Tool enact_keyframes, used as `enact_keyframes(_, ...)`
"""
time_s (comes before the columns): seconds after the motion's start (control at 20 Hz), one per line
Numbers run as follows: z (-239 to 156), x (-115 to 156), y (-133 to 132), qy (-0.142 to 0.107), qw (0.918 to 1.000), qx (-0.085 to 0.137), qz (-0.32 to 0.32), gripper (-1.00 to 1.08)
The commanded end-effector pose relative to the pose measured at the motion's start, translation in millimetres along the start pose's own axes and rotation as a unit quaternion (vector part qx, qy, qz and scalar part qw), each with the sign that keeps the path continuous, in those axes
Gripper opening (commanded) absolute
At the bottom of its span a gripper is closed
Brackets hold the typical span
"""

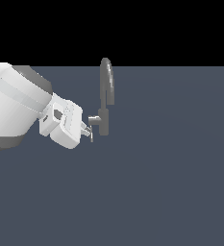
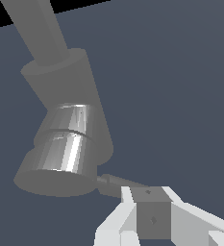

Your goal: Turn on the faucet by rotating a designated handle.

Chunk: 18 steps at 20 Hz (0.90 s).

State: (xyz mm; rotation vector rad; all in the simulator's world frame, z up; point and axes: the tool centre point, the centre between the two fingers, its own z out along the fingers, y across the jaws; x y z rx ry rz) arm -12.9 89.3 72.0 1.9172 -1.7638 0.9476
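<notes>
So the whole scene sits on a flat, plain dark blue-grey floor (image 1: 171, 182) that runs back to a straight edge against black. The only thing standing on it is the faucet (image 1: 104, 120), a small grey metallic tap with its post upright and the arched spout rising above.

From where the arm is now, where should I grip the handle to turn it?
Take the handle, the thin lever hanging off the stub's end, from the exterior view's left, where the gripper already sits. It stands clear of the faucet post, probably giving the fingers room.
</notes>
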Motion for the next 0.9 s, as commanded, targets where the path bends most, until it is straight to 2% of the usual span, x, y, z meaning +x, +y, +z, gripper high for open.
enact_keyframes(0.0, 5, -2, -1, 0.001, 1.0, -0.002, -0.002, -1.0)
enact_keyframes(0.85, 44, -26, -16, 0.012, 0.9997, -0.019, -0.006, -1.0)
